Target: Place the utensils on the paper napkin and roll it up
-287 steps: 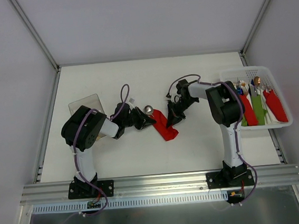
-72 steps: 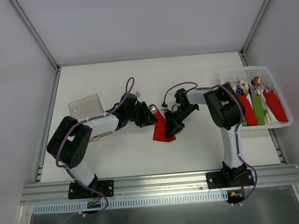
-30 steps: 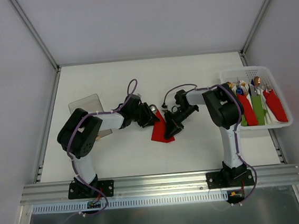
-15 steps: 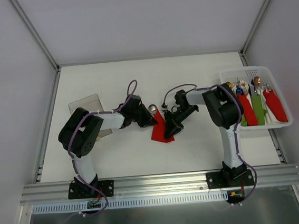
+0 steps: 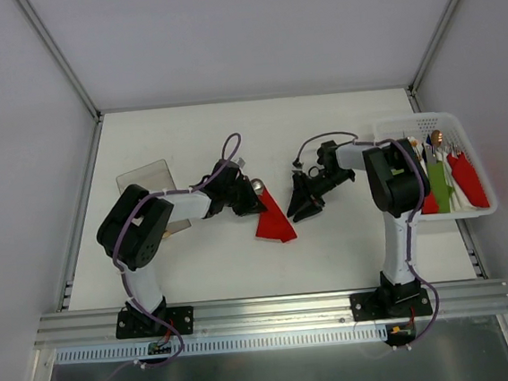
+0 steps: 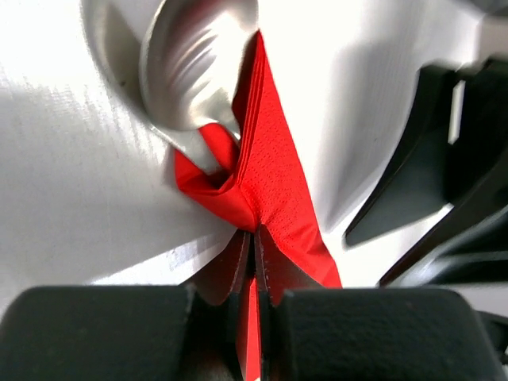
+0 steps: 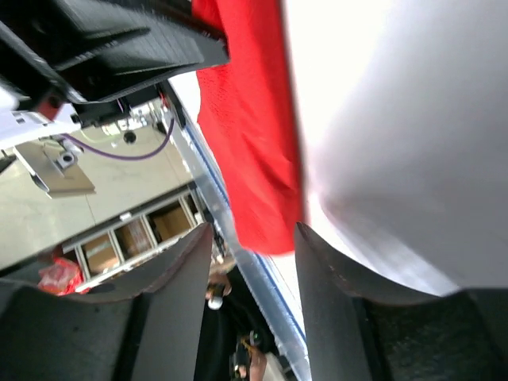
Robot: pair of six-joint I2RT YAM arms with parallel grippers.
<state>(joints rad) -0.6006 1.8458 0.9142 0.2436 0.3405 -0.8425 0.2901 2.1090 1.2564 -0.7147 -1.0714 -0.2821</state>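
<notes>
Napkin partly bundled; rolling judged unfinished.

- The paper napkin [image 5: 274, 222] is lying on the counter [image 5: 230, 130] between the two arms. Its long axis runs from far to near, leaning slightly right.
- Of the utensils [image 6: 198, 63] only a silver spoon bowl is seen. It protrudes from the napkin's far end and the handles are hidden in the folds.
- Left tool [image 6: 255, 246]: fingers pressed together, clamped on a fold of the napkin just near of the spoon bowl. This arm is the nearer one and is in contact. It is reached rightward and set low.
- Right tool [image 5: 304, 208]: fingers apart with nothing between them. It is just right of the napkin and not touching it. The wrist is angled down and left, so the red paper is seen through the gap.
- The next move is judged to depend on the right tool crossing leftward to the free near-right edge.
</notes>
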